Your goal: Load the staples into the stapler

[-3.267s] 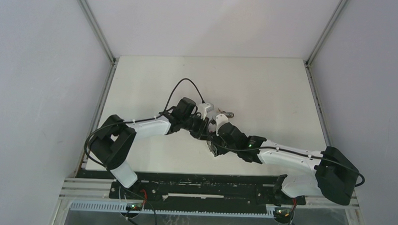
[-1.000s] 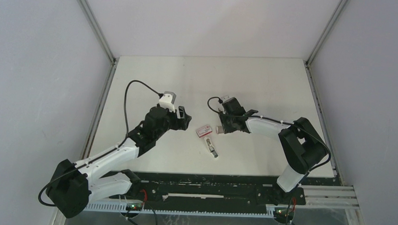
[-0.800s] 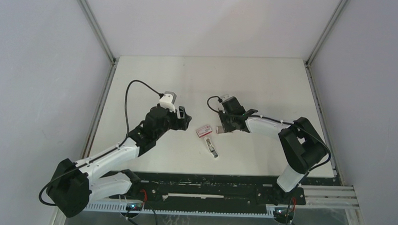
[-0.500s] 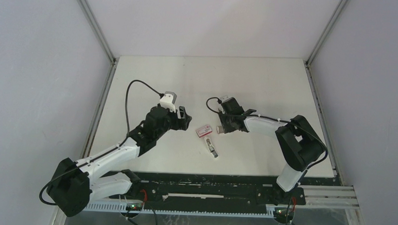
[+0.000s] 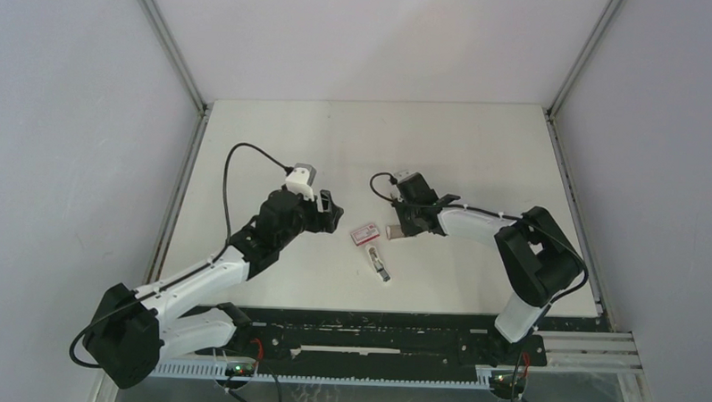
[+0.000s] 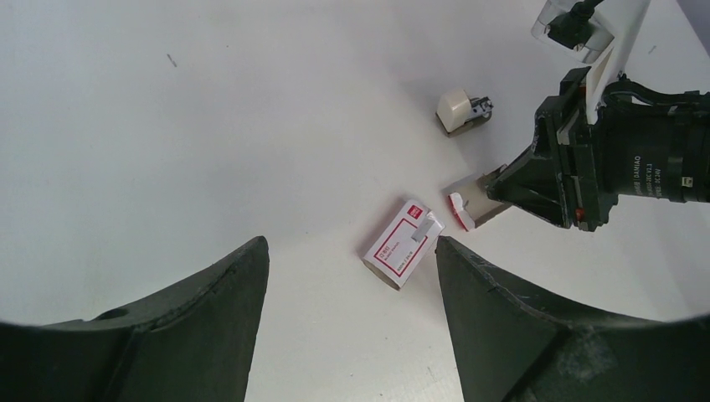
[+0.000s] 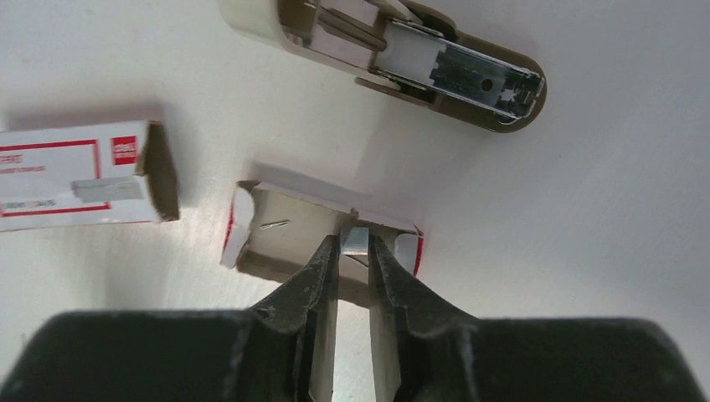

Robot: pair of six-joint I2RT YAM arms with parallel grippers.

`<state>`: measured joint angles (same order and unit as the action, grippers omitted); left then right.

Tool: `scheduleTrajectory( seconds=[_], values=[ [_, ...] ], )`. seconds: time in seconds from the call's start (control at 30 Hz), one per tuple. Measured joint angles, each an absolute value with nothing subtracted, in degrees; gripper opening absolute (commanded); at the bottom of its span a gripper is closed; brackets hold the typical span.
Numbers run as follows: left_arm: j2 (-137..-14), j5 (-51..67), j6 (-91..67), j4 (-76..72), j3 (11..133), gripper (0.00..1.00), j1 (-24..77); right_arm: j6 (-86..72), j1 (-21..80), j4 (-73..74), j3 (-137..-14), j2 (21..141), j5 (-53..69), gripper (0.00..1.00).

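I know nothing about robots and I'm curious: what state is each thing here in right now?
stapler: lying open, magazine exposed
box sleeve: lying flat, end open
inner tray: pulled out, beside the sleeve
staples: in the tray, gripped
right gripper: closed on the staples
left gripper: open, empty

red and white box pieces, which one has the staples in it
The open tray with raised flaps, staples at its edge between the right jaws; the printed sleeve lies apart.
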<state>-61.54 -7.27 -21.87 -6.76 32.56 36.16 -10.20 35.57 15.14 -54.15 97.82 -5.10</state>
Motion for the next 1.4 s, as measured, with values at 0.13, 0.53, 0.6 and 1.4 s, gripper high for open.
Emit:
scheduleTrajectory(
  seconds=[0.13,0.53,0.6,1.4],
  values=[
    [-59.7,-6.4,-21.9,-6.9,32.3,0.77,36.2,-10.6,34.2,16.1,-54.1,93.9,-0.8,0.14],
    [-48.6,6.6,-21.6,-15.5,24.3,0.76,40.6,-20.1,29.9,15.6,-46.5,73.0,23.2,0.15],
    [-47.4,8.3,-19.6,-17.9,23.0,0.76,44.5,-23.4,29.5,15.7,-43.7,69.6,27.9,0.15],
    [-49.9,7.1,-4.7,-45.9,17.8,0.66,63.7,-59.9,29.1,-8.3,-34.5,54.0,53.1,0.17]
  ],
)
